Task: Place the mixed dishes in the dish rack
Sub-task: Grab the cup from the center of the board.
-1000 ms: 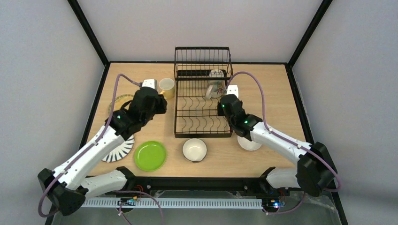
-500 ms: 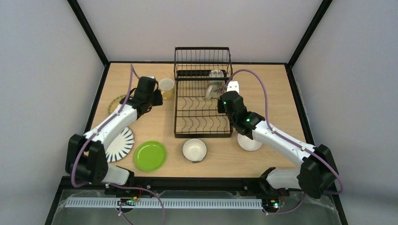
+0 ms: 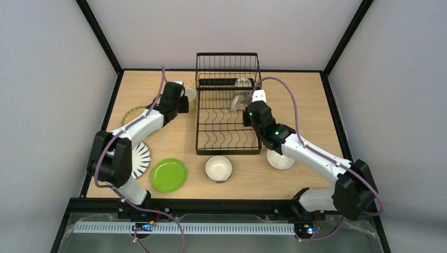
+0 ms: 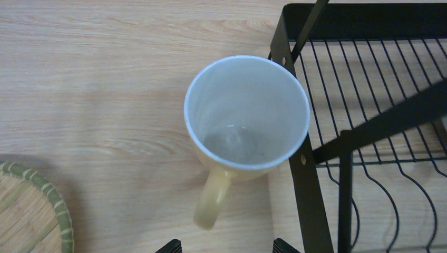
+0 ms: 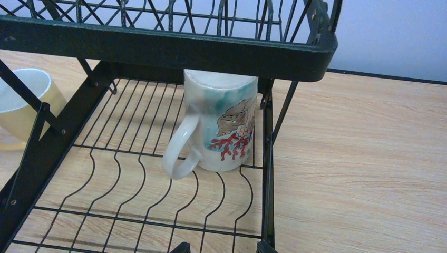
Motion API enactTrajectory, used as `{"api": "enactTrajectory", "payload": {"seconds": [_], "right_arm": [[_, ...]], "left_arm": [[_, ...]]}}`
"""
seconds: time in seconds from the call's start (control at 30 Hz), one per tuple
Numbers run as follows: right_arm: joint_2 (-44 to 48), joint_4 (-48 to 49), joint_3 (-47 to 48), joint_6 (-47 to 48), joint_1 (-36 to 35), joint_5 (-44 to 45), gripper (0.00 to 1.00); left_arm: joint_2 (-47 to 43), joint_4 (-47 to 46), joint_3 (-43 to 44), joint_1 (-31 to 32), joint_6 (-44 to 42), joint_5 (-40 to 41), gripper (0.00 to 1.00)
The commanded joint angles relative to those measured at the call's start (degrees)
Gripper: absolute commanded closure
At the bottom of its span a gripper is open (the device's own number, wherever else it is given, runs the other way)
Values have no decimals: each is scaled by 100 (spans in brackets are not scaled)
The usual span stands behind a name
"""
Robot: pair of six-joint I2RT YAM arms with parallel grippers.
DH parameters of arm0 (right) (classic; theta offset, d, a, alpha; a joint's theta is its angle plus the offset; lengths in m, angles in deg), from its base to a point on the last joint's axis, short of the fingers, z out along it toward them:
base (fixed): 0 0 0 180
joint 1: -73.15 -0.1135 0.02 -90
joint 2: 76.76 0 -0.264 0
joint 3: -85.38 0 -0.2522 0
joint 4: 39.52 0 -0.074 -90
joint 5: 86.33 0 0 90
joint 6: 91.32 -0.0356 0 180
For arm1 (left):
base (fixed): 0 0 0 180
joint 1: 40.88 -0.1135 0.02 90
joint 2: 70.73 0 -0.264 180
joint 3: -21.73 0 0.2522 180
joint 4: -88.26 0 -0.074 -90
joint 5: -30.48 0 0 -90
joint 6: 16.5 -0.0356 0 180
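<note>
The dish rack (image 3: pixel 226 152) sits mid-way across the table (image 3: pixel 311 105) with only a coral-painted mug (image 5: pixel 224 126) on its slotted base, under the tall basket end. Along the near edge lie the black-striped white plate (image 3: pixel 138 161), the lime green plate (image 3: pixel 168 175), a white-inside bowl (image 3: pixel 219 168) and a second bowl (image 3: pixel 280 161) half hidden by the right arm (image 3: pixel 311 154), and the tan woven-look plate (image 4: pixel 26 211) is out left. The pale yellow mug (image 4: pixel 246 113) stands upright just beside the rack's left side with the left gripper (image 4: pixel 226 246) hanging right over it, fingers wide apart and empty, and the right gripper (image 5: pixel 222 247) faces the painted mug, jaws apart, holding nothing.
</note>
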Motion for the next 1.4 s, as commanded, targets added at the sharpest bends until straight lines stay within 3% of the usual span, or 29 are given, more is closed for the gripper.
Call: {"api": "enactTrajectory", "payload": {"seconds": [0.0,0.63,0.7,0.8,0.97,1.1,1.37], "right_arm": [[-96,-56,182,143,-40,-24,28],[-212,-192,300,157,-37,78,28],[-203,-197,274,141,-36,83,28],[-188,-222,253,110,-43,102,28],[-186,-225,228,65,-36,100,28],[-172,-252,218,22,-43,91,28],[-43,-280,103,-79,-48,88,28]], "left_arm": [[384,-357,253,-86,-163,188,1],[1440,-564,890,-250,-268,73,1],[1474,-576,906,-250,-279,19,11],[1508,-556,919,-250,-230,52,44],[1528,-499,911,-250,-198,-10,69],[1496,-446,902,-250,-181,-15,95],[1289,-388,770,-250,-75,-95,98]]}}
